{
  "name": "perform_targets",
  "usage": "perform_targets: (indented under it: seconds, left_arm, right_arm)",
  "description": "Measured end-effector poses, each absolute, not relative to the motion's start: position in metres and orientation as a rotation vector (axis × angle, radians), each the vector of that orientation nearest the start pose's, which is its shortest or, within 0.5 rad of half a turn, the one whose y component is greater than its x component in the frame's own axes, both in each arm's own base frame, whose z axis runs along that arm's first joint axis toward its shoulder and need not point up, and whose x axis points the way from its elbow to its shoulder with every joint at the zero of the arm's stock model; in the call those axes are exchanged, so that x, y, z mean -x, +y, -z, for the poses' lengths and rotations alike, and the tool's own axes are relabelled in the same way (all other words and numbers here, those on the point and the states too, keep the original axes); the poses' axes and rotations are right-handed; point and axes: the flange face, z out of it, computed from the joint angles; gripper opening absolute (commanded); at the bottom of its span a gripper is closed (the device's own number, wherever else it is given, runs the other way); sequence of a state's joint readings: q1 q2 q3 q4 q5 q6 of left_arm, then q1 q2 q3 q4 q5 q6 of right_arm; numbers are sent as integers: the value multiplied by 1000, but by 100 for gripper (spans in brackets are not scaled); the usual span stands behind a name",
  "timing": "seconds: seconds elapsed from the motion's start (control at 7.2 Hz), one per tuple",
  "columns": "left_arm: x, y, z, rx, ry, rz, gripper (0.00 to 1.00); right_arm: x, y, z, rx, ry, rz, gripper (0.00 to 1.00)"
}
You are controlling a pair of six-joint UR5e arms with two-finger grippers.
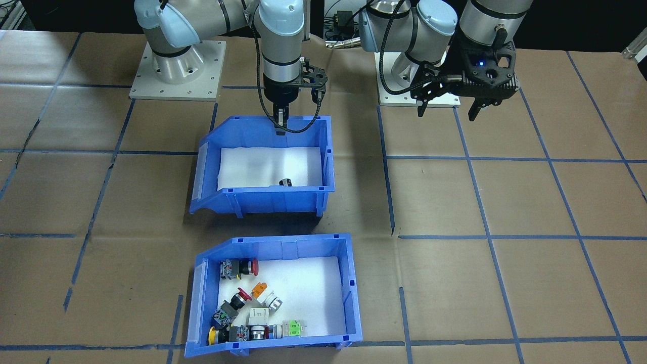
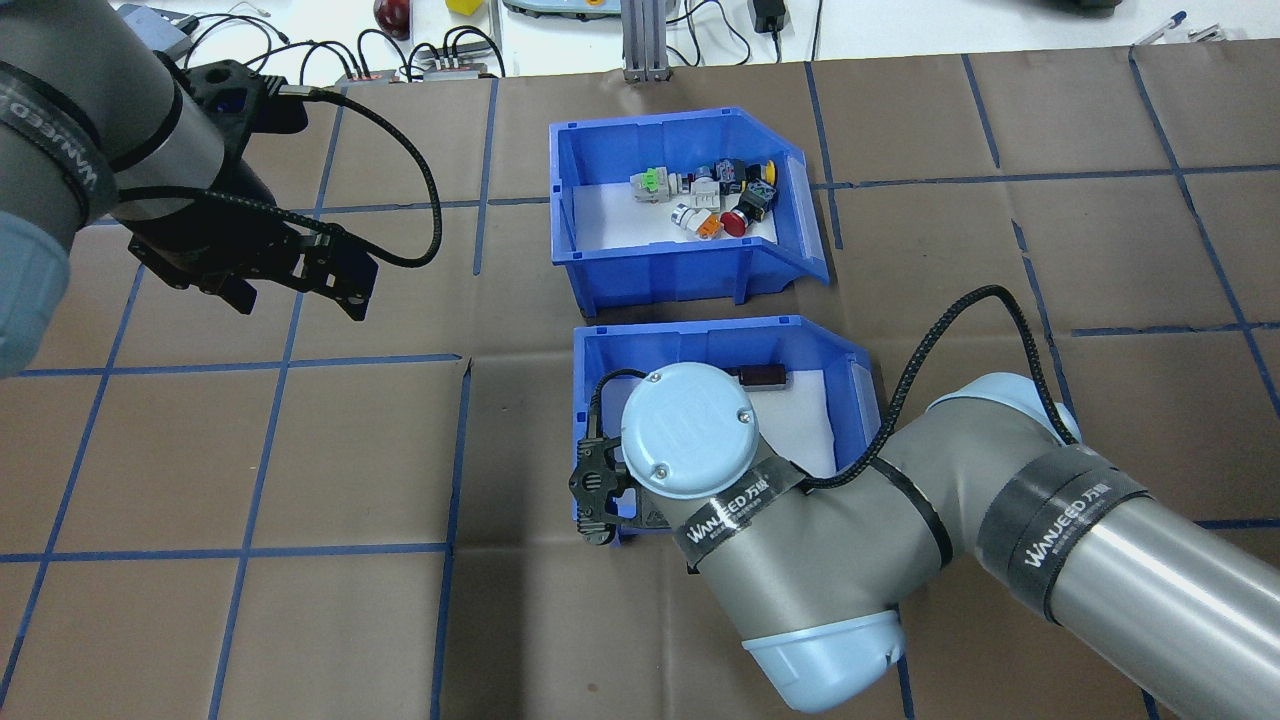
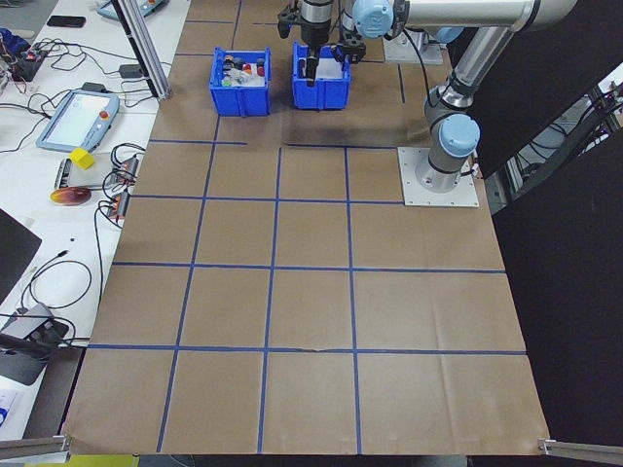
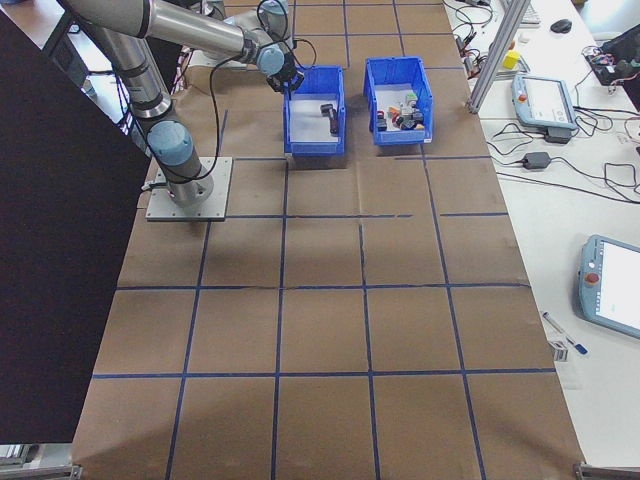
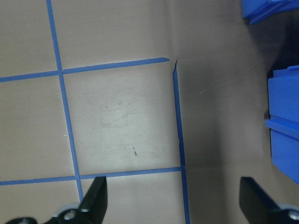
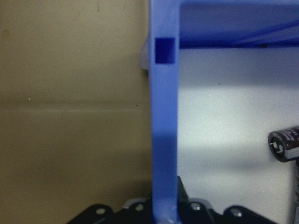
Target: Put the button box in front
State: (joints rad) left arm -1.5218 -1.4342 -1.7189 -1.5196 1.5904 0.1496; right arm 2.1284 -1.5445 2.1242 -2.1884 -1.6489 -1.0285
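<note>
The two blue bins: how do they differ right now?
The button box holds a pile of red, yellow, orange and green push-button switches; the other blue bin shows only two dark parts. The right pincer is shut on the other bin's rear wall, while nothing touches the button box. The button box sits farther from the robot's bases. Both are open-top bins with white foam floors.

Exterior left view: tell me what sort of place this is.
Probably a robotics lab or test cell: a teach pendant and loose cables lie on a side bench, beside a paper-covered table gridded with blue tape.
</note>
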Motion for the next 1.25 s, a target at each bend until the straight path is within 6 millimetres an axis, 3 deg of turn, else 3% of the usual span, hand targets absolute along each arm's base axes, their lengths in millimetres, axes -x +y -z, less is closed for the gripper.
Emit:
perform_targets:
  seconds: [0.14,0.28,0.69,0.97,1.25]
  left_arm:
    - [110,-447,-486,-151,3116,58,100]
    - [111,-447,-485,-145,3118,50,100]
    - [112,-448,-486,-141,3118,46,100]
    - [112,-448,-486,-141,3118,45,100]
    - [112,-447,-487,-141,3117,47,100]
  right_arm:
    - [-341,-310,-275,2297,2266,23,48]
    - [-342,-310,-274,2298,2266,20,99]
    - [-336,-317,-282,2266,2302,38,100]
    - [-315,-328,-318,2196,2365,38,100]
    - [-270,-357,-369,2018,2492,-28,100]
